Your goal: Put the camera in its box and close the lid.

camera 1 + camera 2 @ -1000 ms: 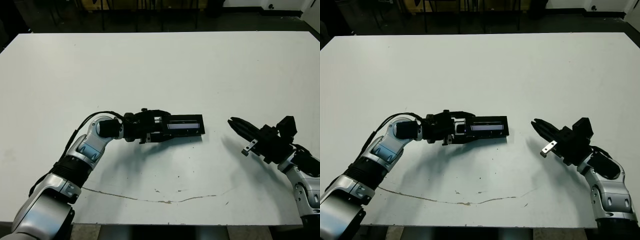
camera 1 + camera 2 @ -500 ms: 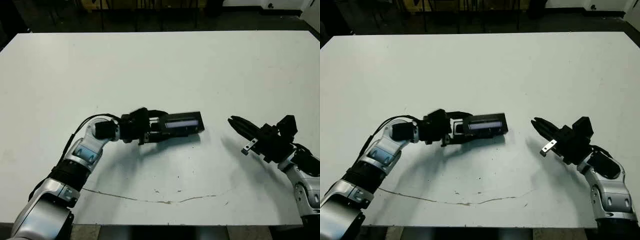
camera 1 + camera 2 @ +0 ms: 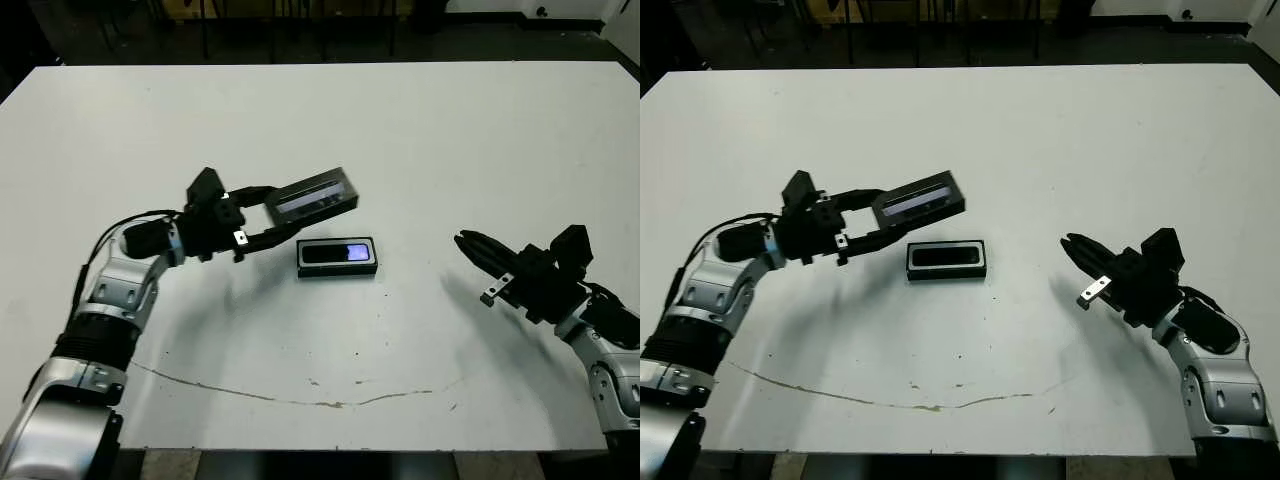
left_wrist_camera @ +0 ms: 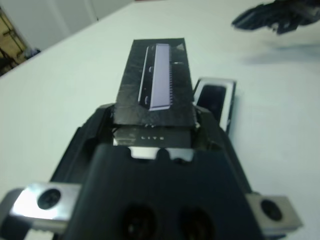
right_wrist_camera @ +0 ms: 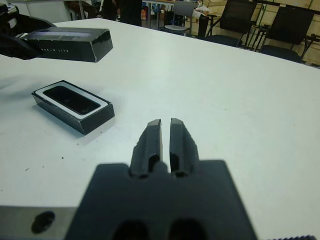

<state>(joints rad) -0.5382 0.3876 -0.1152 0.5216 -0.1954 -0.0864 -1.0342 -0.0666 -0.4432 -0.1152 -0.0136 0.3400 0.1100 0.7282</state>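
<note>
My left gripper (image 3: 268, 212) is shut on one end of the lid (image 3: 316, 195), a black cover with a pale strip, and holds it tilted in the air above the table. Just below and to the right of it lies the box (image 3: 337, 272), flat on the table, white-lined and uncovered. The camera (image 3: 338, 253) sits inside it, its glossy dark front reflecting bluish light. The left wrist view shows the lid (image 4: 160, 82) between my fingers, with the box (image 4: 229, 107) beyond it. My right gripper (image 3: 466, 243) hovers shut to the right of the box (image 5: 95, 120), apart from it and holding nothing.
A thin brown crack line (image 3: 320, 402) runs across the white table (image 3: 400, 130) near the front edge. Black chairs (image 5: 240, 20) stand beyond the far side of the table.
My left gripper has lifted the lid up and to the left, off the box. The box with the camera in it now lies uncovered. The right arm has barely moved.
</note>
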